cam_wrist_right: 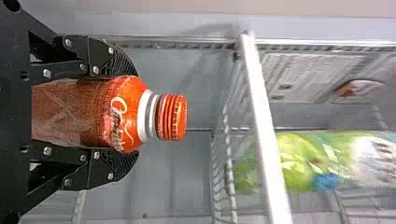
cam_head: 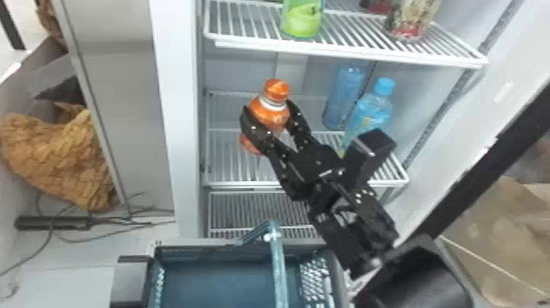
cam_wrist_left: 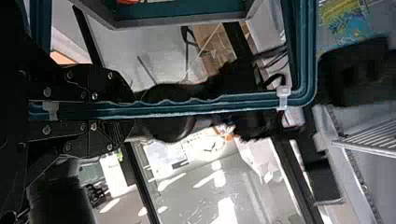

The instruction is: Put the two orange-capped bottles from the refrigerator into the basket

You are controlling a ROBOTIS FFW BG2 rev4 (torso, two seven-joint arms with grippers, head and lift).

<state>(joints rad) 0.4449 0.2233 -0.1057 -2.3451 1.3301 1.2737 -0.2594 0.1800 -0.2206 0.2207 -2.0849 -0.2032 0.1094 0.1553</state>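
While the orange-capped bottle (cam_head: 273, 116) stands roughly upright inside the refrigerator (cam_head: 179, 102), above the wire middle shelf (cam_head: 229, 166), the right gripper (cam_head: 268, 107) has it pinched from both sides. Its fingers are parted by the bottle's width and press just below the orange shoulder; whether the base touches the shelf, I cannot tell. To the right and farther back are two blue bottles, one behind (cam_head: 343, 96) and one blue-capped in front (cam_head: 373, 108). The upper shelf (cam_head: 348, 53) holds a green container with an apple picture (cam_head: 302, 20) and, farther right, a patterned package (cam_head: 413, 20). Below, in front of the refrigerator, sits the teal basket (cam_head: 217, 286), its handle (cam_head: 278, 262) raised. In the left wrist view, the left gripper (cam_wrist_left: 125, 110) is closed around that handle. Something orange (cam_wrist_left: 127, 1), too cut off to identify, lies in the basket.
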